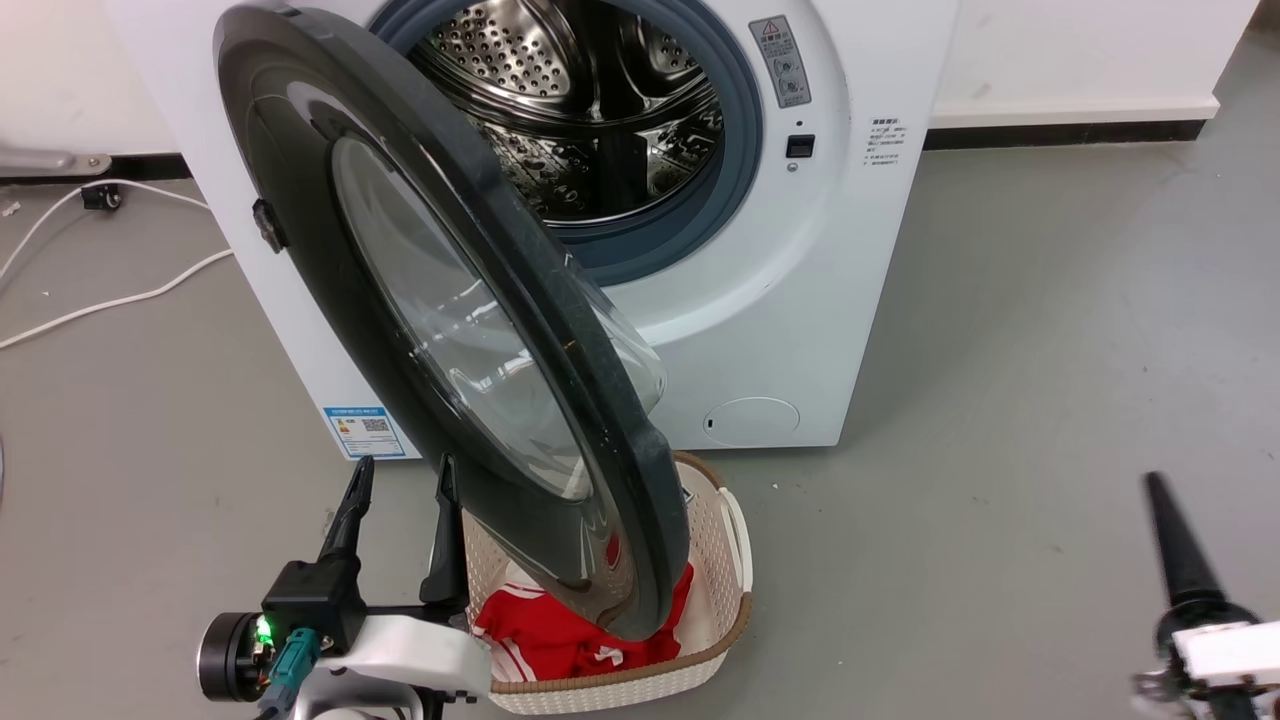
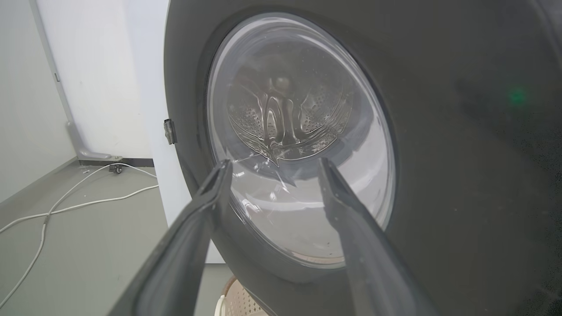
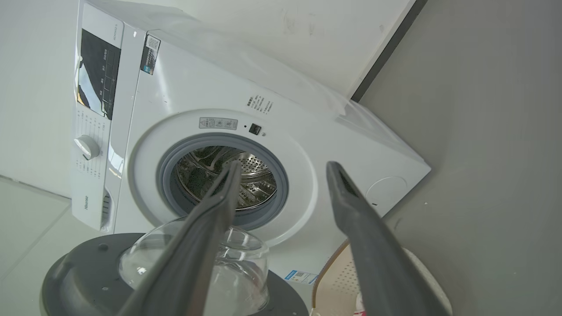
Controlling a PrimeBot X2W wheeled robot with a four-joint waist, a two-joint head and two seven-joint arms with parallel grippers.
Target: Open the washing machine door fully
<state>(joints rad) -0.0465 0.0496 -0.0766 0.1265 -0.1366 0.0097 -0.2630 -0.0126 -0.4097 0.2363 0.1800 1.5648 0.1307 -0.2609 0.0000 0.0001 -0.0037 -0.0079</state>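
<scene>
While left fingers gape empty near the washing machine door, right fingers gape too.

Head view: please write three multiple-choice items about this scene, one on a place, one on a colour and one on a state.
1. Where does the laundry basket stand, relative to the washing machine?
A. On top of it
B. On the floor in front of it, below the washing machine door
C. Behind it

2. What colour is the cloth in the basket?
A. Blue
B. Green
C. Red with white

3. In what state is the washing machine door?
A. Shut
B. Swung open
C. Taken off and lying flat

Answers:
1 B: the basket sits on the grey floor before the machine's white front, with the door's lower edge over it.
2 C: the cloth is red with white stripes.
3 B: the steel drum shows uncovered in the opening, and the door stands out from the front.
</scene>
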